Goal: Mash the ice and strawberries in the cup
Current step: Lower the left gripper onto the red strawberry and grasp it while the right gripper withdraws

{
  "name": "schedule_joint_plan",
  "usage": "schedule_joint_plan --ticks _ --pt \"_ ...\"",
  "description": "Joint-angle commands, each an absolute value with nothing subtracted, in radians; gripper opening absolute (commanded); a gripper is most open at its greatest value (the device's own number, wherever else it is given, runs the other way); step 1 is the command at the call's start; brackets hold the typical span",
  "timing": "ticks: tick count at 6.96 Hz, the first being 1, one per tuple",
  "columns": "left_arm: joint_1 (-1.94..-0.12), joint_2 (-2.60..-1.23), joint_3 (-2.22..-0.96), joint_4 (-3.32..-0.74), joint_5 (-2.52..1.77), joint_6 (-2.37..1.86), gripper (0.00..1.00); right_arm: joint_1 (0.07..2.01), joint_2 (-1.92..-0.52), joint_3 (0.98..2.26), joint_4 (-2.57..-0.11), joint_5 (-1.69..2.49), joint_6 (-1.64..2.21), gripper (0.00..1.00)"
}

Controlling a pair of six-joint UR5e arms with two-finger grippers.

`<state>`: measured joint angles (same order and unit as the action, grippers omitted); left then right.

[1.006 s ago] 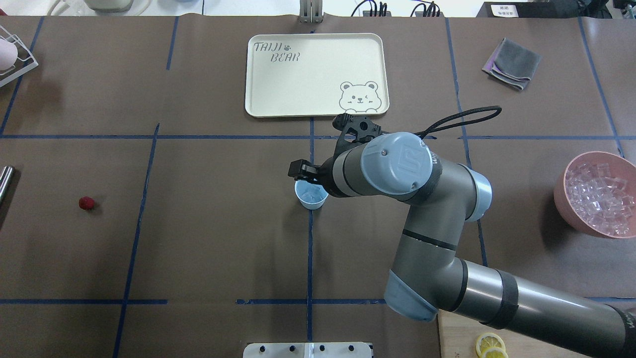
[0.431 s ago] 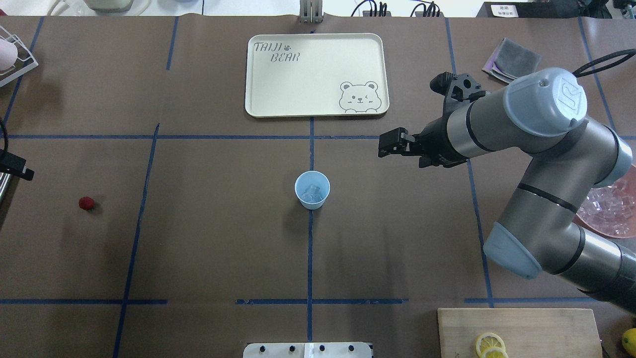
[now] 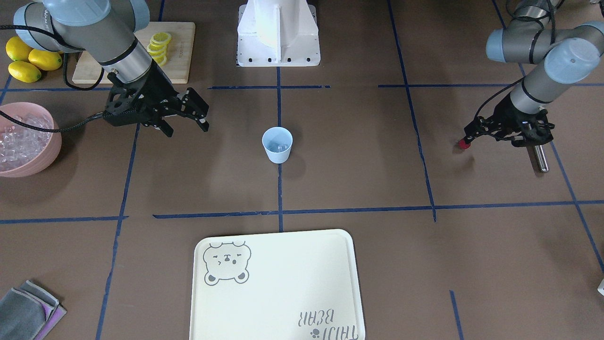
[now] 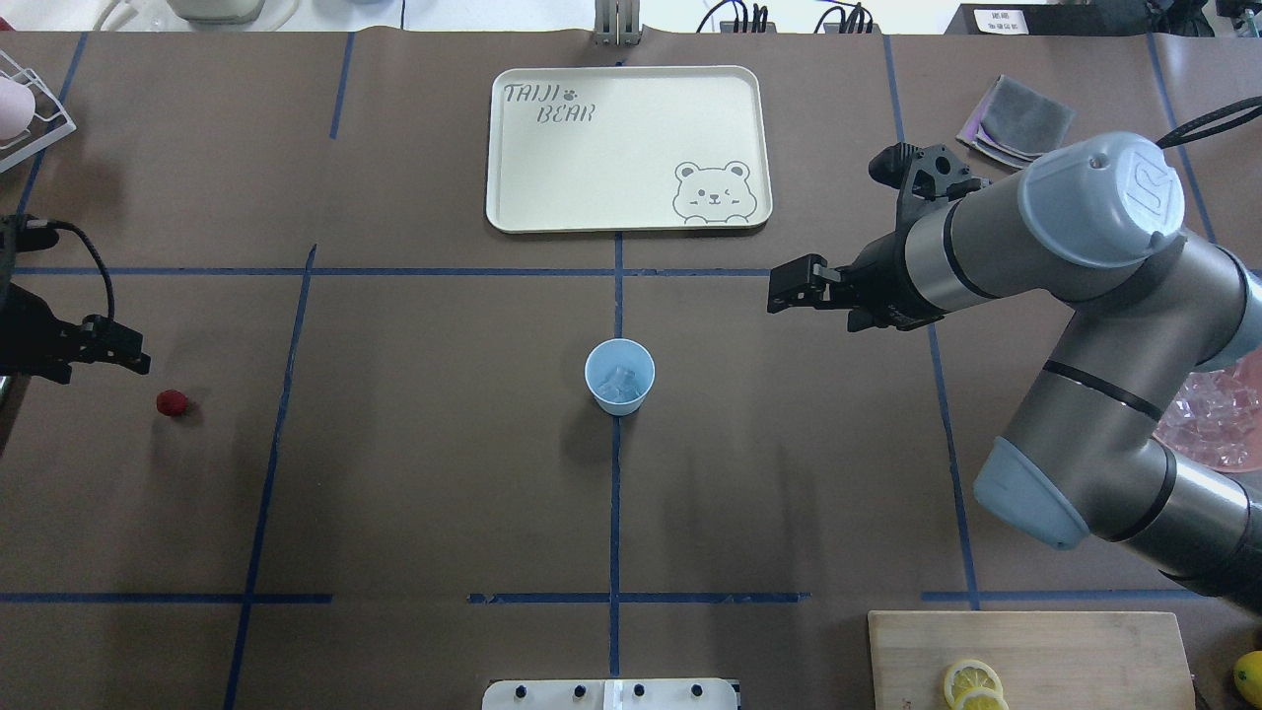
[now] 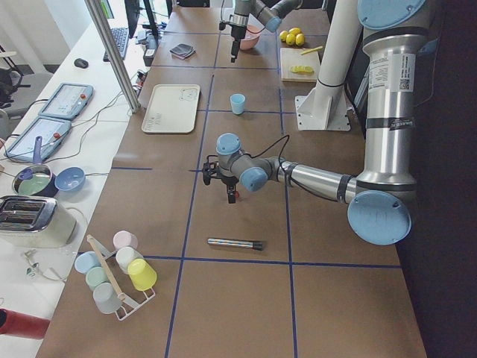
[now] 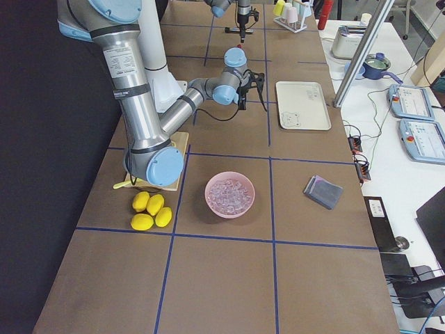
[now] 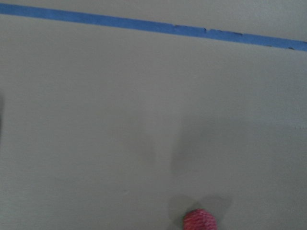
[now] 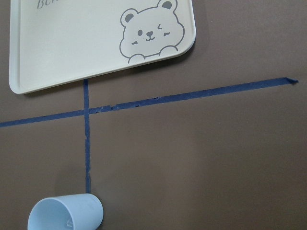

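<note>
The pale blue cup [image 4: 619,377] [image 3: 277,145] stands upright at the table's centre with ice [image 4: 618,383] cubes inside. More ice [image 3: 19,137] fills the pink bowl [image 3: 45,158]. The small red strawberry [image 4: 172,402] [image 3: 465,144] lies on the table far to my left and shows at the bottom edge of the left wrist view [image 7: 199,221]. My left gripper [image 4: 123,355] [image 3: 493,134] hovers just beside and above the berry, open and holding nothing. My right gripper [image 4: 789,291] [image 3: 185,127] hangs open and empty, well to the right of the cup.
A cream bear tray [image 4: 631,148] lies beyond the cup. A cutting board [image 4: 1025,651] with lemon slices and whole lemons [image 3: 28,59] sit near my right arm's base. A grey cloth [image 4: 1016,123] is far right. A metal rod [image 3: 541,158] lies close to the left gripper.
My right gripper has pulled away from above the cup to the right. My left gripper has come in from the left edge toward the strawberry. Cup and berry have not moved.
</note>
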<state>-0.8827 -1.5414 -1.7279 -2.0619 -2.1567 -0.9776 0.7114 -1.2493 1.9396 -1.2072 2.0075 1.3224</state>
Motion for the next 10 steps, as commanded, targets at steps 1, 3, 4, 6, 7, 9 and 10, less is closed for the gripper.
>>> schedule_joint_plan --ticks 1,3,4,6,7,9,10 --pt "-0.832 -1.546 -1.721 -2.063 -2.114 -0.985 1.0 0.71 -1.252 1.94 -1.207 2.002 1.322 1.0" --pt "-0.81 -1.557 -1.707 -2.065 -2.114 -0.986 1.0 0.71 -1.253 1.939 -1.207 2.0 1.322 1.0" --pt "-0.807 -1.557 -1.704 -2.065 -2.114 -0.985 1.0 0.71 -1.253 1.939 -1.207 2.0 1.322 1.0" --pt "-0.805 -1.557 -1.703 -2.065 -2.114 -0.983 0.72 0.71 -1.253 1.939 -1.207 2.0 1.322 1.0" --pt "-0.805 -1.557 -1.703 -2.065 -2.114 -0.983 0.39 0.71 -1.255 1.939 -1.207 2.0 1.322 1.0" --pt "-0.805 -1.559 -1.713 -2.065 -2.115 -0.985 0.0 0.715 -1.259 1.945 -1.207 2.005 1.322 1.0" --pt "-0.805 -1.583 -1.736 -2.065 -2.124 -0.991 0.0 0.727 -1.297 1.968 -1.206 2.013 1.321 1.0"
